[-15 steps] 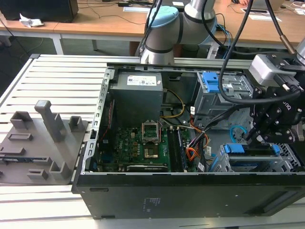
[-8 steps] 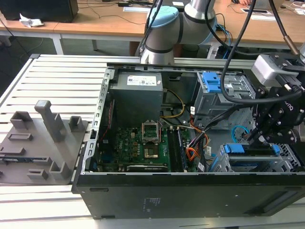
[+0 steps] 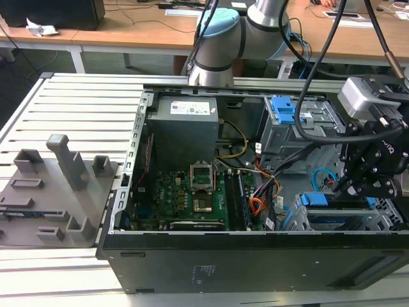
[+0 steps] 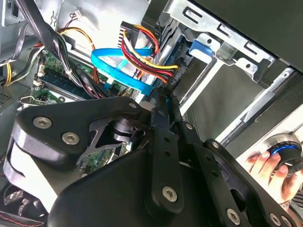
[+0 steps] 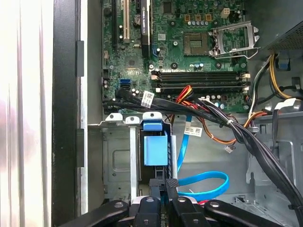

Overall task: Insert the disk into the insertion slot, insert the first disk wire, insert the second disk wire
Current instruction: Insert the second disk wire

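Observation:
The disk's blue carrier point(image 3: 314, 200) sits inside the insertion slot point(image 3: 385, 216), a low grey perforated cage at the exterior view's right. In the first wrist view the carrier's blue tab point(image 5: 155, 149) stands at the mouth of the slot point(image 5: 116, 161). My gripper point(image 3: 337, 186) hangs just above the disk's end with its fingers pressed together point(image 5: 167, 185). In the second wrist view the gripper point(image 4: 163, 100) has its tips right at the ends of a blue flat disk wire point(image 4: 118, 71) and a red-yellow-black disk wire point(image 4: 142, 59). Whether a connector is pinched there is hidden.
The open computer case holds a green motherboard point(image 3: 192, 192), a grey power supply point(image 3: 182, 131) and a taller grey cage with a blue latch point(image 3: 283, 110). Black cable bundles point(image 5: 227, 124) cross beside the slot. A grey fixture block point(image 3: 54, 185) lies at the exterior view's left. A person's hand point(image 4: 267, 165) holds a round knob.

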{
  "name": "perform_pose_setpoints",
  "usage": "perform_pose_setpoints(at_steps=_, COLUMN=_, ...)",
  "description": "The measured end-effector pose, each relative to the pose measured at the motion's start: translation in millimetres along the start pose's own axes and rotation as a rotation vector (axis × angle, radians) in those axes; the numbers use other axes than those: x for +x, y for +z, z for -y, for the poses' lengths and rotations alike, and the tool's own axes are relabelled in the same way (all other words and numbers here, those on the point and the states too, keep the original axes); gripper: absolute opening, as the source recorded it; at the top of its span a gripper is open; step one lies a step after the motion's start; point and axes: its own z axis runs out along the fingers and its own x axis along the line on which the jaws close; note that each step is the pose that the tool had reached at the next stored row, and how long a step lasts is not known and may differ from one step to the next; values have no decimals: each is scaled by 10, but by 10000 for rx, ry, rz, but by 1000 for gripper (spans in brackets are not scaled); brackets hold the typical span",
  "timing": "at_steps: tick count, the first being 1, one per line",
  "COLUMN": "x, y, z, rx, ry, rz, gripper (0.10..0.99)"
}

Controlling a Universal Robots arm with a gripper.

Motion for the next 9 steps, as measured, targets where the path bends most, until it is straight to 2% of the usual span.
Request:
perform_pose_setpoints(at_steps=7, x=4, y=35, z=3, rx=0, ry=2, rz=3, gripper=165)
perform_pose_setpoints(at_steps=8, x=4, y=36, z=3, rx=-1, ry=2, rz=4, gripper=176)
perform_pose_setpoints(at_steps=9, x=4, y=34, z=3, rx=0, ry=2, rz=3, gripper=239)
